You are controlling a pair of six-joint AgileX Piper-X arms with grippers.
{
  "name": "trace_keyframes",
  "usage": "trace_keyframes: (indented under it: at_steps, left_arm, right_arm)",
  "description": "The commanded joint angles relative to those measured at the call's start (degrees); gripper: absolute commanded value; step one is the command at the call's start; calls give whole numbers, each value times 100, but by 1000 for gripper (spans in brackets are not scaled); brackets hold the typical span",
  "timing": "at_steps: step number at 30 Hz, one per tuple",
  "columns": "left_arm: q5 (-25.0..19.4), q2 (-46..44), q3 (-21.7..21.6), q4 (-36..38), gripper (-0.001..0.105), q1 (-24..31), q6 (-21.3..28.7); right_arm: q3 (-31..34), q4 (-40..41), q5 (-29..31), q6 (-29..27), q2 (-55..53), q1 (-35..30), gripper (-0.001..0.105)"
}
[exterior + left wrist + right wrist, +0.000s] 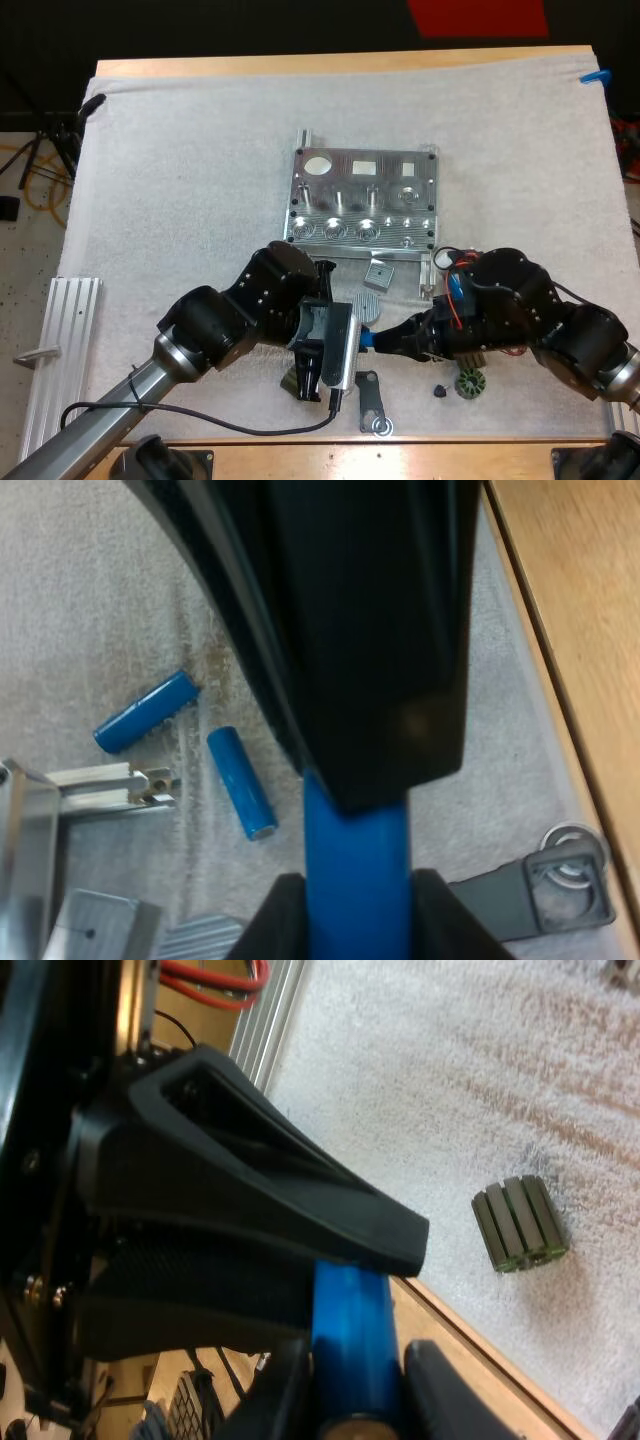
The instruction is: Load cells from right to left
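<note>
Both hands are on one blue cell [367,338], over the near middle of the mat [180,180], on the near side of the fixture [365,205]. My left hand [355,905] is clamped on one end, fingers pressing both sides. My right hand [350,1395] is clamped on the other end the same way. A spare cell [145,712] and a second spare cell [241,782] lie flat on the mat, close together but not touching, near the fixture's edge. A flat bracket [372,400] lies just near of the hands. A dark ribbed part [520,1223] sits on the mat close to the desk [350,62] edge.
</note>
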Motion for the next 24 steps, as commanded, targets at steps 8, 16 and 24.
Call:
trace_keyframes:
  at_steps: [8,16,24]
  left_arm:
    - [252,-78,-377,-33,44,-23,-685]
    - [232,-242,-466,62,57,-8,-1098]
    - [-448,-1008,-466,335,57,-8,-1122]
  right_arm:
    - [-1,-32,-23,-500,-18,9,1]
    - [-1,-22,-23,-732,-18,9,1]
    - [-171,637,217,-1556,-35,9,1]
